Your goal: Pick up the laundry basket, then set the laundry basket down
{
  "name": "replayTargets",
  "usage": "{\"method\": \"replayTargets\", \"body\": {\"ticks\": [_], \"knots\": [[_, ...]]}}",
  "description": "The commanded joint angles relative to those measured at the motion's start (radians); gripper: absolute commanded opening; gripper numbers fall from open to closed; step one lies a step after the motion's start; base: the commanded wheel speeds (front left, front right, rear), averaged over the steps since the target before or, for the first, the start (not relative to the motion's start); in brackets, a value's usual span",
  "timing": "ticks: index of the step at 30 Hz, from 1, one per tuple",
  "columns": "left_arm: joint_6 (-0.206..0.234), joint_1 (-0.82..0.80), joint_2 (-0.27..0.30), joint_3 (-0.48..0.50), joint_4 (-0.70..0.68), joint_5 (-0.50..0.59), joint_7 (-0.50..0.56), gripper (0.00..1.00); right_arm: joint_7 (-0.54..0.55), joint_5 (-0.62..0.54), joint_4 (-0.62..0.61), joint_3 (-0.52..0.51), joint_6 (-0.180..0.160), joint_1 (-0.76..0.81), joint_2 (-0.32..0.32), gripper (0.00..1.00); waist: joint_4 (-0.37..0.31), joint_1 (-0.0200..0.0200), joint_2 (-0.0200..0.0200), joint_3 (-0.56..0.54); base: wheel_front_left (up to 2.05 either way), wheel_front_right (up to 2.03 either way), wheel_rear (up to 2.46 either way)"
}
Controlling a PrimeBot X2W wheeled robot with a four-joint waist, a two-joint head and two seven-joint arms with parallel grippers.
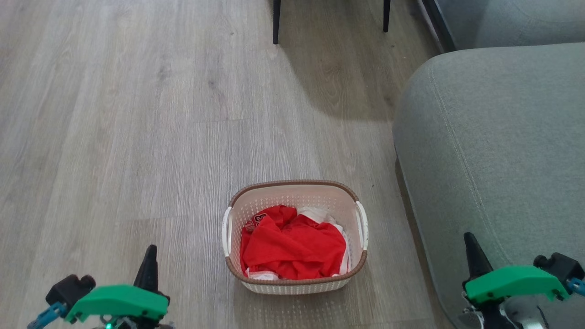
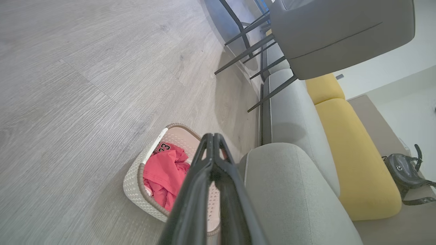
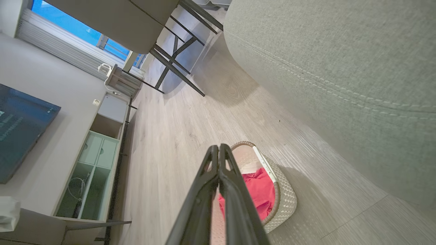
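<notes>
Both of the robot's grippers are empty. The left gripper (image 1: 149, 267), at the lower left of the head view, has its two dark fingers pressed together at the tips in its wrist view (image 2: 213, 141). The right gripper (image 1: 473, 256), at the lower right, is likewise pinched closed on nothing (image 3: 218, 151). Between them, well apart from each, the laundry basket (image 1: 292, 201) stands upright on the pale wood-look floor (image 1: 137, 114) in the lower centre of the frame. Its brown rim is level, a white handle sits on each short side, and red clothes (image 1: 297, 246) with a little white cloth lie heaped inside. Just beside the basket, at the right of the frame, is the rounded arm of a grey sofa (image 1: 493, 137). Dark chair legs (image 1: 276, 23) stand on the floor at the top centre.
</notes>
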Motion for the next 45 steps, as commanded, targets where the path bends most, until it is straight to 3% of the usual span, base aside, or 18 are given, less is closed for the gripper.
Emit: {"method": "replayTargets", "body": {"ticks": [1, 45], "knots": [[-0.012, -0.058, 0.014, 0.028, -0.029, -0.036, 0.01, 0.0, 0.012, 0.037, -0.029, 0.002, 0.001, -0.06, -0.02, 0.0, 0.0, 0.0, 0.0001, 0.001, 0.0, 0.0, 0.0], [-0.092, -0.155, 0.013, 0.123, -0.021, -0.539, 0.142, 0.0, 0.146, 0.533, -0.021, -0.075, 0.001, -0.115, -0.023, 0.0, 0.001, 0.0, 0.0001, 0.012, 0.0, 0.0, 0.0]]}}
